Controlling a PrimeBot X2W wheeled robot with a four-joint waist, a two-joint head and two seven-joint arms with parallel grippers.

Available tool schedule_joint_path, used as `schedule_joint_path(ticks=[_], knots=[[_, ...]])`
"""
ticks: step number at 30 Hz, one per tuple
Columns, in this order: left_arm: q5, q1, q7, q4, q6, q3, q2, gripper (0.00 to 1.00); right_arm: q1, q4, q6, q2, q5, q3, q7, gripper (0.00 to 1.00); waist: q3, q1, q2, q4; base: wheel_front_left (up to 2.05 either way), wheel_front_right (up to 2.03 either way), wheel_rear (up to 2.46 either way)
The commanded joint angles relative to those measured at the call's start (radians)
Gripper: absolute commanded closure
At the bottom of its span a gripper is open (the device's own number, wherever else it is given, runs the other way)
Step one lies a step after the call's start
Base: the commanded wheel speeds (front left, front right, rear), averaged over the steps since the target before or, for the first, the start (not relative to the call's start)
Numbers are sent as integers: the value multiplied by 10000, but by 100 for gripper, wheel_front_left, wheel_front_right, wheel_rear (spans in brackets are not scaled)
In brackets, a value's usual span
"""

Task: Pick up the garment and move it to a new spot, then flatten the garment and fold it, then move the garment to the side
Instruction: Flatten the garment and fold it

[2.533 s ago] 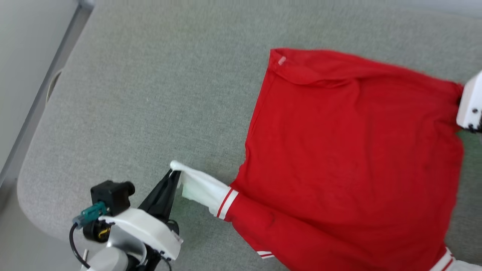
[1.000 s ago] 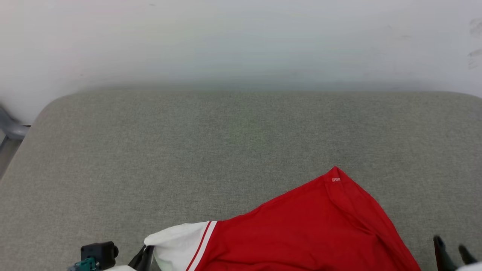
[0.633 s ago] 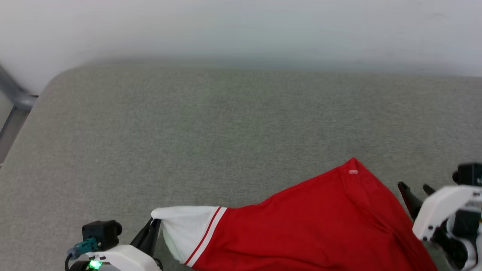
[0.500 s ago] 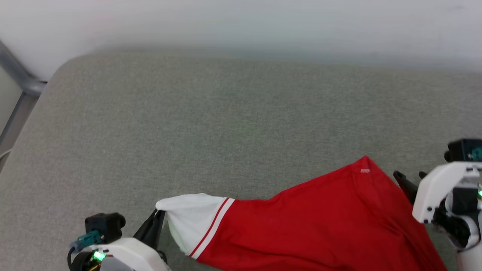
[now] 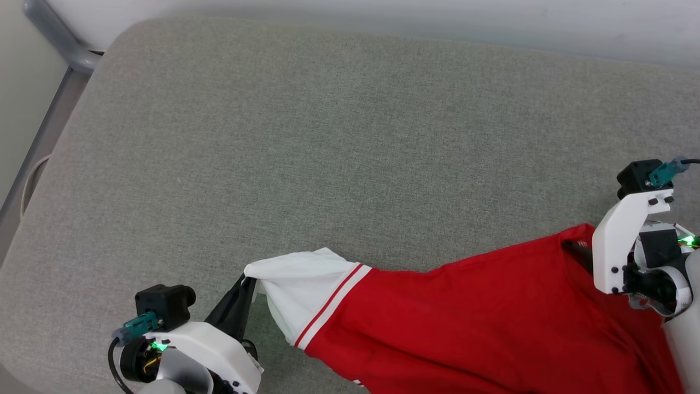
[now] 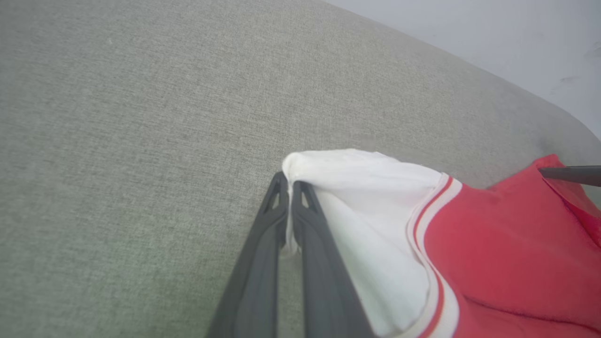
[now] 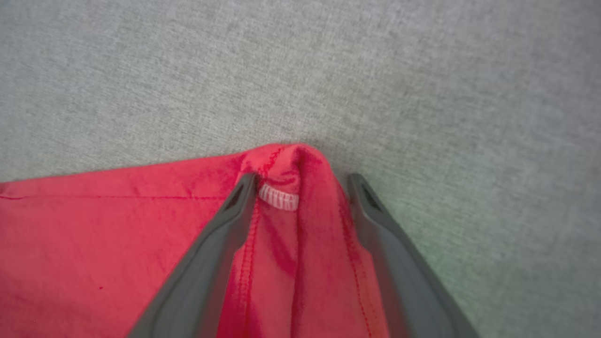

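Head view, 5 o'clock: garment (image 5: pixel 492 306) laid on the surface (image 5: pixel 328 137), white sleeve (image 5: pixel 298 279) toward 7 o'clock. Its edge is pinched by the left gripper (image 6: pixel 287 183), jaws pressed together. The hem corner (image 7: pixel 286 159) is straddled by the right gripper (image 7: pixel 300 180), jaws spread, nothing held. Risks judged: thin pinch may be pulled loose under tension; corner may be bunched or missed on closing.

Head view: high, facing forward and down over the grey padded surface (image 5: pixel 328 137), wall (image 5: pixel 383 16) at the top edge.
Left wrist view: low, close, along the left gripper (image 6: pixel 289 180) to the garment (image 6: pixel 493 244) sleeve.
Right wrist view: closest, steeply down past the right gripper (image 7: pixel 301 180) onto the garment's red corner.
Shared with head view: sleeve and corner.
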Motion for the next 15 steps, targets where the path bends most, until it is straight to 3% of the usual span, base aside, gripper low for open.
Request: schedule_joint_path(ticks=[1,2,3,4,9,15], knots=[[27,-146,-73,81,-33,19,-42,100,394,620,-4,213,242,282,416,0,17,-1,0,25,0,0,0],[14,-131,-91,110,-48,20,-47,100,469,767,-3,255,277,322,486,43,19,-1,0,23,0,0,0],[7,-129,-104,139,-64,14,-60,100,526,880,-3,270,339,393,578,67,19,-1,0,25,0,0,0],[-4,-126,-120,164,-74,16,-65,100,558,981,-3,337,462,403,633,100,17,-1,0,21,0,0,0],[-86,-63,-138,254,-78,58,-56,100,361,1056,-4,304,595,520,525,100,-40,-1,0,-43,0,0,0],[-163,158,-222,376,2,167,63,100,-224,670,-9,110,649,480,-391,100,-378,-1,0,-250,0,0,0]])
